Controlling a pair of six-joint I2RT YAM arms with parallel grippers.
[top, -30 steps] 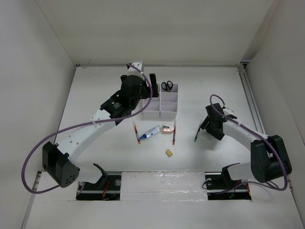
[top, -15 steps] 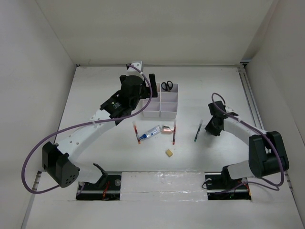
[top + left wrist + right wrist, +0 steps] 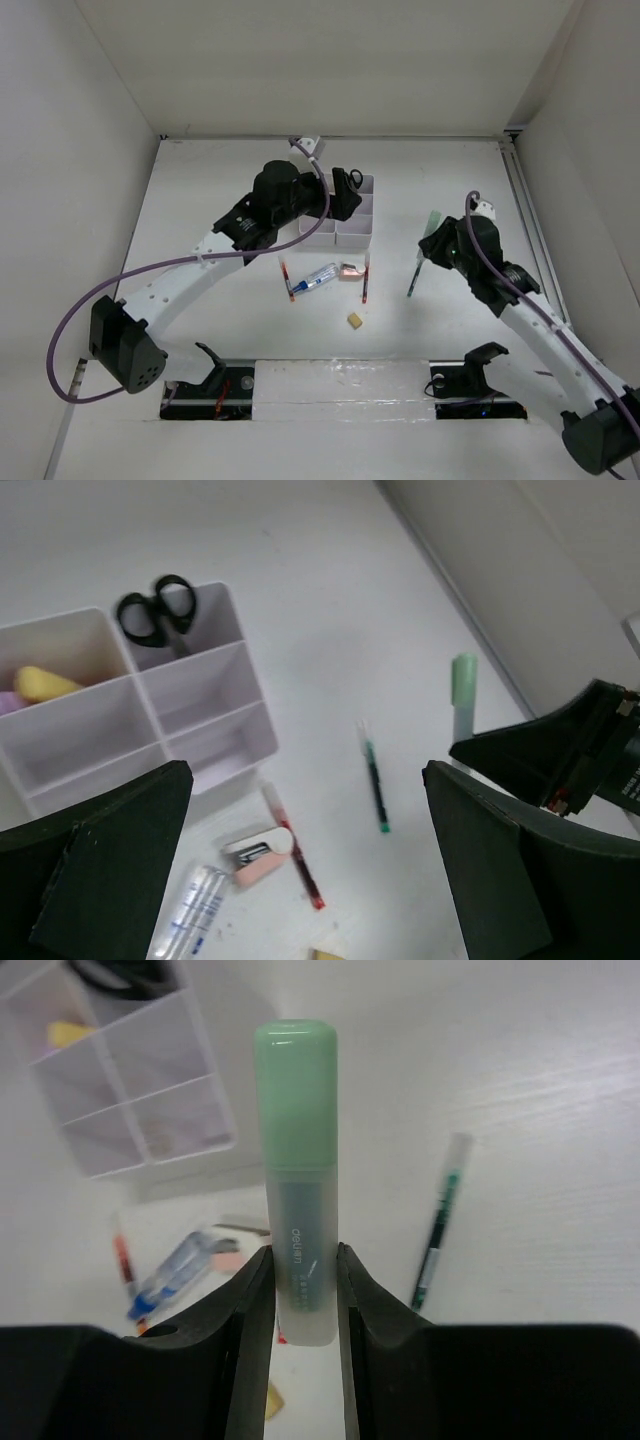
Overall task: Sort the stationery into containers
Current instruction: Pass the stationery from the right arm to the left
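- My right gripper (image 3: 303, 1252) is clamped on a pale green translucent highlighter stick (image 3: 297, 1160). It pinches the lower barrel, and the capped end sticks out past the fingertips.
- That hand hangs over the right half of the white counter (image 3: 200, 200), roughly midway between the near and far edges.
- My left gripper (image 3: 307, 778) is spread wide with nothing between the jaws. It hovers over the far half of the white plastic organizer block of square compartments (image 3: 355, 228).
- The organizer sits toward the far edge, about centre.
- Black-handled scissors (image 3: 158, 612) stand handles-up in its far right compartment.
- A yellow highlighter stick (image 3: 42, 683) lies in the compartment just beside them. Something pinkish shows at the frame edge next to it, too cropped for me to name.
- A thin green-inked pen (image 3: 414, 276) lies on the counter below the right gripper.
- Loose in the centre, between the organizer and the near edge, are several items:
  - a thin red pen (image 3: 366, 284)
  - a second red pen (image 3: 287, 280)
  - a blue-white tube (image 3: 320, 277)
  - a small pink flat item (image 3: 255, 846), touching the first red pen
- The tiny yellow eraser cube (image 3: 354, 320) lies apart from these, nearest the near edge.
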